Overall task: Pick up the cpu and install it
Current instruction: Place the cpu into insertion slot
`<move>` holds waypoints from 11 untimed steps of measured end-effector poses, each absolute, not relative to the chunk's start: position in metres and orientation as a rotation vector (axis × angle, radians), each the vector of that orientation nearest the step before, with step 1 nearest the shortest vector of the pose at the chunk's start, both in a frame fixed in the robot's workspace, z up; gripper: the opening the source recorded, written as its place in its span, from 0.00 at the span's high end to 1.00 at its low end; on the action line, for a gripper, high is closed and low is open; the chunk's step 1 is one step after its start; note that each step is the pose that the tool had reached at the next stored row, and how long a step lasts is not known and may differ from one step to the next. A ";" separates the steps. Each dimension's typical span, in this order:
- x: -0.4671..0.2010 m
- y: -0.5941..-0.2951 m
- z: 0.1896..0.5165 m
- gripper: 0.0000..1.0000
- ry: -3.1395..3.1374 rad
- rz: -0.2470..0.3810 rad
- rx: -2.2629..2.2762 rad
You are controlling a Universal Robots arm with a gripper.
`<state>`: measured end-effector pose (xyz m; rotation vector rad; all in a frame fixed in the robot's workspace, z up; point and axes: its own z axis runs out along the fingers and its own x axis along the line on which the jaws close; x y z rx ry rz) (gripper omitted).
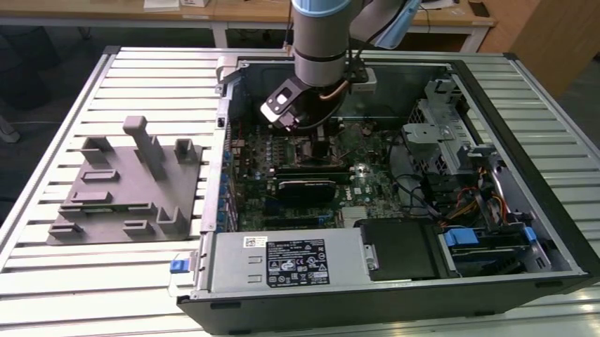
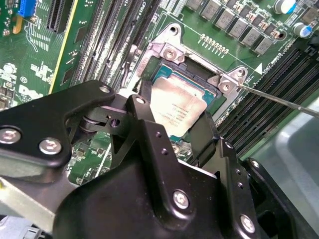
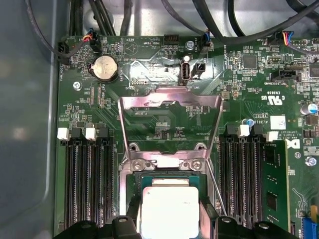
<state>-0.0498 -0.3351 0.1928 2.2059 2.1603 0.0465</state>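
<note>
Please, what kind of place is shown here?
Probably a robotics lab or workshop: an open computer case lies on a slatted metal table under a robot arm, wooden desks behind.

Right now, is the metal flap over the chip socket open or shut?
Open. The metal flap is swung back away from the socket, leaving the cpu uncovered.

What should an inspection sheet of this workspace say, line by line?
Surface: slatted metal table carrying an open computer case.
Job's things: cpu at the socket, whose load plate stands open.
Clutter: grey fixture block on the table, at the exterior view's left of the case.
Grippers: claw closed on two sides of the cpu.
Cables: black cables and coloured wires, inside the case.
Surroundings: wooden desks behind.
</note>
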 end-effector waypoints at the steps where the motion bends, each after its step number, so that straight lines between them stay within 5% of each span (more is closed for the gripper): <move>1: -0.050 -0.335 0.193 0.46 2.162 0.046 2.204; 11: -0.050 -0.332 0.192 0.46 2.173 0.043 2.190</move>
